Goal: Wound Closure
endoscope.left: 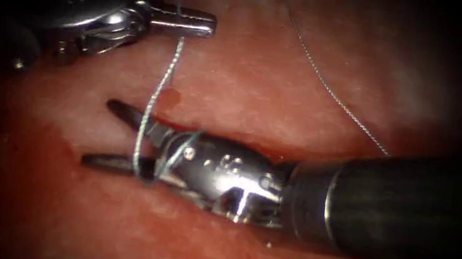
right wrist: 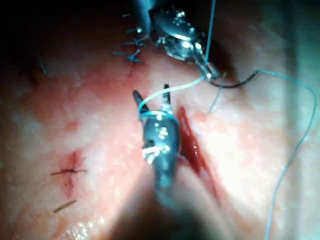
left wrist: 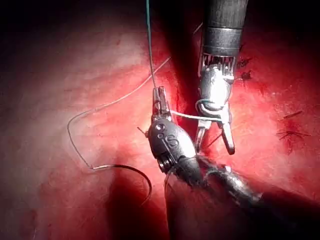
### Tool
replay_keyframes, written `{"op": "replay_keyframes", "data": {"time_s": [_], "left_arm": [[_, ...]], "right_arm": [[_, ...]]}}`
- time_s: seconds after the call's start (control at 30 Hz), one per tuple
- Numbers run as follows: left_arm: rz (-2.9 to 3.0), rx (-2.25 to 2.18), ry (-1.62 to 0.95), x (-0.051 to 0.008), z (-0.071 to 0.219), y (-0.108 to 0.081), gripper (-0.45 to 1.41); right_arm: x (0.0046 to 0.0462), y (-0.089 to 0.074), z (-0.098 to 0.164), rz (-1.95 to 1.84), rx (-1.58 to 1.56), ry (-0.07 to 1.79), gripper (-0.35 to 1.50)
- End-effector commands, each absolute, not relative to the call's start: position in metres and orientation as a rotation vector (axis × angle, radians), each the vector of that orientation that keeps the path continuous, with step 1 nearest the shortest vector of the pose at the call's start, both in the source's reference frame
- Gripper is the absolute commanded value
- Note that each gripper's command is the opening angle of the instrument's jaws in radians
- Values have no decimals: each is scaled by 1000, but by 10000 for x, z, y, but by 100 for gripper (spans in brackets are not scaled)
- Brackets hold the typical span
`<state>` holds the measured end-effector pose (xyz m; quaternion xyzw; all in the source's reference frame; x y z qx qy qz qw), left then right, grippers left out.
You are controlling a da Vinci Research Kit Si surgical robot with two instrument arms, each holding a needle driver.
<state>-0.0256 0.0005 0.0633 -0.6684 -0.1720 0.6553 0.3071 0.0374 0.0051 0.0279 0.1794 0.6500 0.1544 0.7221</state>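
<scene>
Endoscope view from above: the left tool (endoscope.left: 199, 24) reaches in from the upper left, its two jaws pressed together on the pale thread (endoscope.left: 159, 88). From that grip the thread drops straight down to the right tool (endoscope.left: 116, 134), which enters from the right on a thick dark shaft. The right tool's jaws stand apart, forked toward the left, and hold nothing; the thread is looped around the tool just behind the fork. A second run of thread slants from the top of the scene down to the right tool's shaft. Beneath both tools lies the pink tissue (endoscope.left: 263, 91), with the cut (endoscope.left: 242, 140) running as a dark red line next to the right tool.

Left wrist view: the left tool (left wrist: 161, 100) is clamped on the thread (left wrist: 187, 116), which stretches taut across to a coil around the right tool (left wrist: 215, 135). The curved needle (left wrist: 140, 175) lies loose on the surface of the tissue (left wrist: 75, 65), held by neither tool, and thread trails from its end.

Right wrist view: the right tool (right wrist: 150, 97) has its jaws apart, thread (right wrist: 177, 86) wrapped around it, beside the red cut (right wrist: 192, 147).
</scene>
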Motion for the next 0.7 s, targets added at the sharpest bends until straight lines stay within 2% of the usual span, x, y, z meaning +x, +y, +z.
{"op": "replay_keyframes", "data": {"time_s": [0.03,0.33,0.7], "left_arm": [[1732,-1762,-456,-259,644,-6,-45],[1739,-1745,-432,-234,687,-22,-45],[1743,-1726,-425,-193,677,-56,-45]], "right_arm": [[380,41,281,341,404,1451,59],[370,54,272,396,404,1616,52],[358,69,288,562,327,1650,51]]}}
